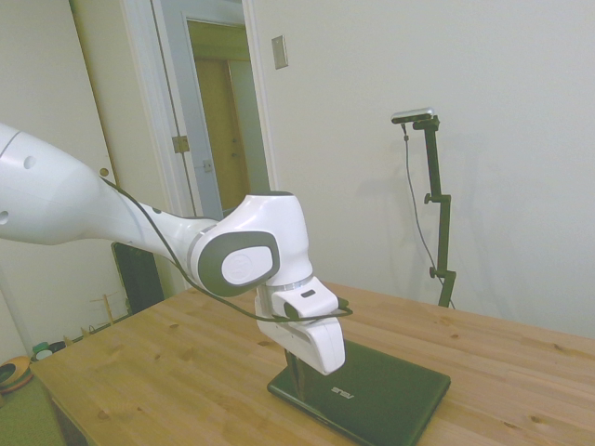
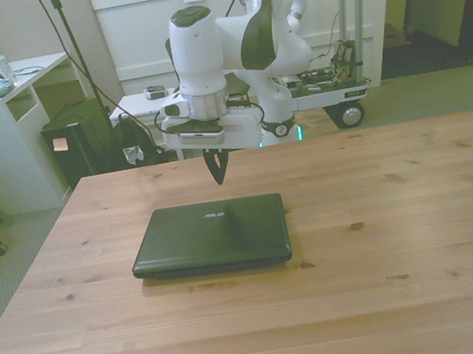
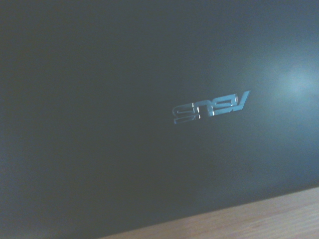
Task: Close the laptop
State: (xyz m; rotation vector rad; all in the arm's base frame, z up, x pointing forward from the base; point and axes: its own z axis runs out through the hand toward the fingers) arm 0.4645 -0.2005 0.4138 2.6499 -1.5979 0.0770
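The laptop (image 2: pixel 209 234) lies shut and flat on the wooden table (image 2: pixel 389 243), a slim black slab with rounded corners and a smooth, faintly glossy lid; in the front view it sits a little toward nine o'clock from the table's middle, its long edges square to the near edge. A small silver logo (image 3: pixel 210 107) in raised, mirror-bright letters stands on the lid, and the wrist view shows it sharp against the dark sheen, with a strip of pale wood beyond one edge of the lid. The gripper (image 2: pixel 217 180) hangs point-down just above the lid's far edge, at twelve o'clock from the laptop in the front view, its two dark fingers drawn together to a narrow tip with no gap showing and nothing between them. In the side view the glossy white arm (image 1: pixel 139 223), with a grey disc at its joint and a thin black cable looped along it, leaves those fingers in view. The table is knotty pine planking, honey-coloured, with visible grain and board seams. In the side view, plain cream walls and an open door (image 1: pixel 218 121) stand behind it. In the front view, at ten o'clock from the table, there is a white desk (image 2: pixel 7 131) with a black case (image 2: pixel 80 142) beside it on grey carpet (image 2: pixel 420 96).
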